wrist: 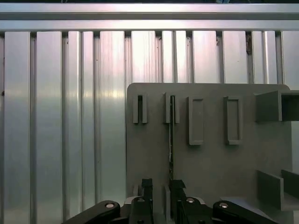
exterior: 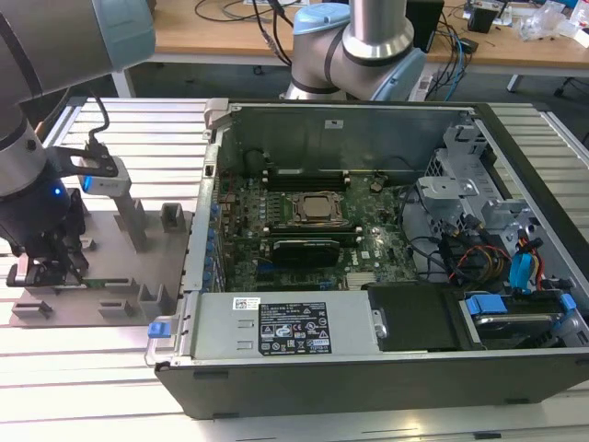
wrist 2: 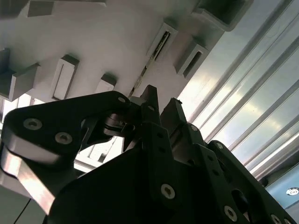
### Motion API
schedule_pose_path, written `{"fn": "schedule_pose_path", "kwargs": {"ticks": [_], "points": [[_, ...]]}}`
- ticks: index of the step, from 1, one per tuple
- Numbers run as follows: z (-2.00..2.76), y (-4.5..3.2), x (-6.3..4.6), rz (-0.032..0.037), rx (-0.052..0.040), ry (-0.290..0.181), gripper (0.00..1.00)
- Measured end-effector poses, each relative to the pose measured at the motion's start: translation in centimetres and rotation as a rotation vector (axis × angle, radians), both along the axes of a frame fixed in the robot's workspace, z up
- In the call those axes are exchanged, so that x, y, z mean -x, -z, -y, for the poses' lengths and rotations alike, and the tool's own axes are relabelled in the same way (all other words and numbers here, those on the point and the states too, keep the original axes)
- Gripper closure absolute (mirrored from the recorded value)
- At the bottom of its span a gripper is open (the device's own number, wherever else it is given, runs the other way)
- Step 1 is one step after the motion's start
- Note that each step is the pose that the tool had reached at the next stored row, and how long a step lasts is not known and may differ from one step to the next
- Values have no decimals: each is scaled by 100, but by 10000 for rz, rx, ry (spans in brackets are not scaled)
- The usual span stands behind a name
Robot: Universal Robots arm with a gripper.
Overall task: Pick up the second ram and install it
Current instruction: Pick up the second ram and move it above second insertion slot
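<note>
The second ram point(wrist: 171, 140) is a thin green stick standing on edge in the slotted blocks of a grey holder plate point(wrist: 210, 163). In the exterior view the ram point(exterior: 99, 281) lies low across the plate's point(exterior: 120, 244) near part. My gripper point(exterior: 53, 272) is down at that stick's end on the exterior view's left. In the first wrist view my gripper point(wrist: 162, 186) is open, with the stick running in close along the inner side of one finger and the other finger apart from it. The second wrist view has the gripper point(wrist 2: 162, 100) just short of the ram's point(wrist 2: 148, 58) slot.
An open computer case point(exterior: 386, 359) lies on the exterior view's right, with the green motherboard point(exterior: 313, 262), CPU socket point(exterior: 317, 209) and dark memory slots point(exterior: 304, 175) inside. Upright grey blocks point(exterior: 133, 221) stand on the holder plate. A ribbed aluminium table point(wrist: 65, 116) carries everything.
</note>
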State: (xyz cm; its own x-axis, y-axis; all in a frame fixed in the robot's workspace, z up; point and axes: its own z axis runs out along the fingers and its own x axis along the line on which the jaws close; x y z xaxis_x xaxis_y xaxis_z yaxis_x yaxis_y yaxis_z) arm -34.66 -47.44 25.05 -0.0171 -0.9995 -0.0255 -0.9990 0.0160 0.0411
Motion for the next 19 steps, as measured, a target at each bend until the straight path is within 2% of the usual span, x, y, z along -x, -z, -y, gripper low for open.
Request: {"fn": "schedule_pose_path", "kwargs": {"ticks": [2, 4, 7, 8, 10, 13, 16, 19], "points": [[0, 29, 0, 0, 0, -1, 70], [-9, 123, 12, 0, 0, -123, 70], [-96, 190, 57, 10, -1, -359, 70], [-144, 224, 137, 11, 1, -357, 70], [-185, 288, 229, 12, 8, -340, 70], [-185, 381, 231, 12, 40, -32, 70], [-187, 483, 205, 10, 42, 29, 70], [-187, 484, 205, 10, 42, 29, 70]]}}
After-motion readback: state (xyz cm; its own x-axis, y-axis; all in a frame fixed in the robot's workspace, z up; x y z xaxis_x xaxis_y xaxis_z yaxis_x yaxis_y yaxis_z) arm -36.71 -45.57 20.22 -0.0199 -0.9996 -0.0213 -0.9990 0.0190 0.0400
